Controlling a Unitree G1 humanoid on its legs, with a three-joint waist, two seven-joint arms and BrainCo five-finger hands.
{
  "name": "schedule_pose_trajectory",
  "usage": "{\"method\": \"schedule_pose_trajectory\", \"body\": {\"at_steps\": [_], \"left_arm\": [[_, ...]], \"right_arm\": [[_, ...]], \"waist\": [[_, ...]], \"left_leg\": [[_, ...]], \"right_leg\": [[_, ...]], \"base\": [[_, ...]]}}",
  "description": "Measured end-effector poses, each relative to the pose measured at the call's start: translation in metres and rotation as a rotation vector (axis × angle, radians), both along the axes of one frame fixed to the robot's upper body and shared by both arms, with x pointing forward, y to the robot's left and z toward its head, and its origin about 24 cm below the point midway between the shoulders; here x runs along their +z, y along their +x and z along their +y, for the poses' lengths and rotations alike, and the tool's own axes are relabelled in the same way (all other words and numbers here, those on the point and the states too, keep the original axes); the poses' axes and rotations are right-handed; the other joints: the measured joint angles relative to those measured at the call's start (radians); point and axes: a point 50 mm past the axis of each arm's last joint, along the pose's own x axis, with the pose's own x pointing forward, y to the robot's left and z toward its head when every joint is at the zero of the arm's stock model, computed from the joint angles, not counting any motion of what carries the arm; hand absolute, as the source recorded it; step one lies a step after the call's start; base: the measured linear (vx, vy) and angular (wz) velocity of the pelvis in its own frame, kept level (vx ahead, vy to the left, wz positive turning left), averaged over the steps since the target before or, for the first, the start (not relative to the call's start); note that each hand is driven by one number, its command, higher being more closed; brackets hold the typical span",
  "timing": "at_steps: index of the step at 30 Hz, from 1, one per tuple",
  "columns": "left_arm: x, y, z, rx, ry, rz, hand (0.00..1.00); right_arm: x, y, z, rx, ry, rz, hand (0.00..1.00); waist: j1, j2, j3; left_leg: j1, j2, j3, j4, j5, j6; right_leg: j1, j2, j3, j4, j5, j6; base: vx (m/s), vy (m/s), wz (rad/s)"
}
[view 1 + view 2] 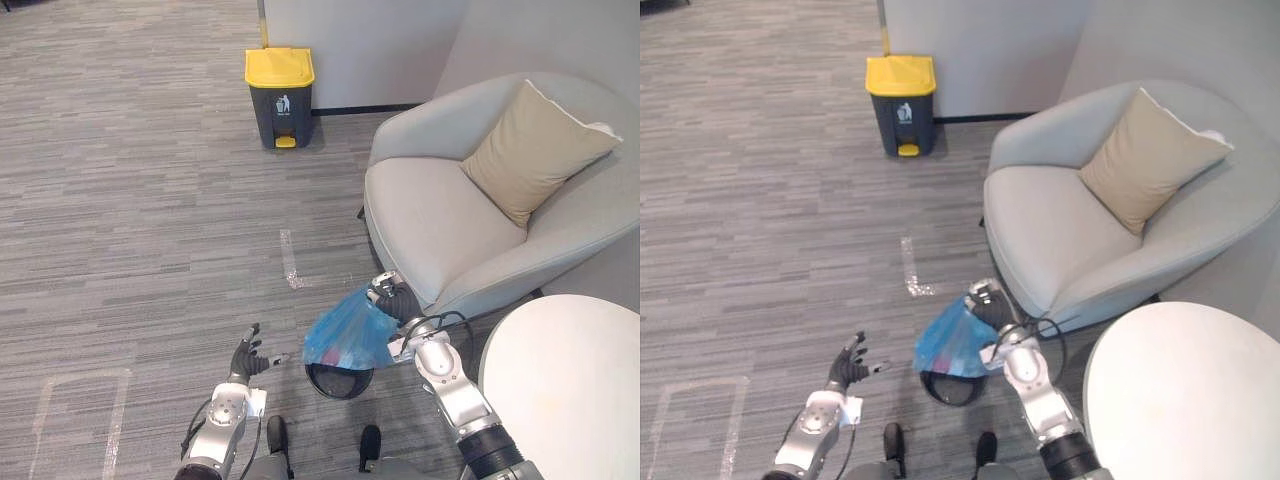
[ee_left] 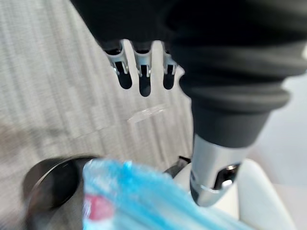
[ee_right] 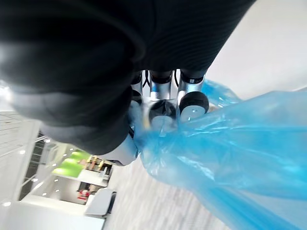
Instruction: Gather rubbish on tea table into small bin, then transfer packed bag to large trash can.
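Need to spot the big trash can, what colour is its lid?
The lid is yellow; clearest in the left eye view.

The robot's left hand point(image 2: 144, 72) hangs over grey striped carpet point(image 2: 57, 96), its silver fingers point(image 2: 123, 72) held apart in a row and holding nothing, its thumb point(image 2: 211, 177) set off from them beneath the dark ribbed cover. Past the hand, a blue bag point(image 2: 144, 196) with something red showing through the plastic hangs from the right hand over the dark round rim of a small bin point(image 2: 45, 175). A pale tape mark point(image 2: 146, 113) crosses the carpet beyond, near a light-coloured armchair point(image 2: 268, 191).
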Motion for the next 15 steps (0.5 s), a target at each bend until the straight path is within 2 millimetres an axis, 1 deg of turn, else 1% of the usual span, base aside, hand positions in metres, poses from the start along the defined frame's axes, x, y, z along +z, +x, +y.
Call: {"method": "schedule_pose_trajectory", "body": {"at_steps": [2,3,6,12,15], "left_arm": [[0.014,0.006,0.0,-0.016,0.022,-0.067,0.0],[0.027,0.011,-0.002,-0.04,0.044,-0.133,0.0],[0.042,0.016,-0.01,-0.098,0.07,-0.204,0.0],[0.046,0.015,-0.024,-0.202,0.142,-0.231,0.0],[0.055,0.017,-0.032,-0.291,0.202,-0.272,0.0]], "right_arm": [[0.007,0.0,-0.001,0.014,0.015,-0.026,1.0],[0.012,0.001,-0.003,0.021,0.026,-0.041,1.0],[0.018,0.003,-0.006,0.034,0.035,-0.061,1.0],[0.022,0.003,-0.009,0.055,0.064,-0.059,1.0],[0.038,0.001,-0.009,0.095,0.092,-0.111,1.0]], "waist": [[-0.001,0.001,-0.006],[-0.001,0.001,-0.008],[-0.01,0.008,-0.017],[-0.017,0.01,-0.024],[-0.019,0.007,-0.037]], "left_leg": [[0.006,0.0,0.008,0.0,0.0,0.0],[0.023,-0.001,0.008,0.0,0.0,0.0],[0.033,0.002,0.008,-0.001,-0.004,-0.003],[0.035,0.013,0.018,-0.006,-0.004,-0.006],[0.039,0.016,0.027,-0.007,-0.003,-0.007]], "right_leg": [[0.002,0.001,0.011,-0.003,0.005,-0.002],[0.017,0.002,0.025,-0.014,0.01,-0.003],[0.021,0.004,0.036,-0.014,0.01,-0.003],[0.013,0.015,0.056,-0.014,0.013,-0.007],[0.014,0.017,0.064,-0.02,0.019,-0.01]], "base": [[0.06,0.005,-0.23],[0.03,0.001,-0.22],[0.01,-0.001,-0.15],[-0.02,-0.008,-0.1],[0.0,-0.004,-0.08]]}}
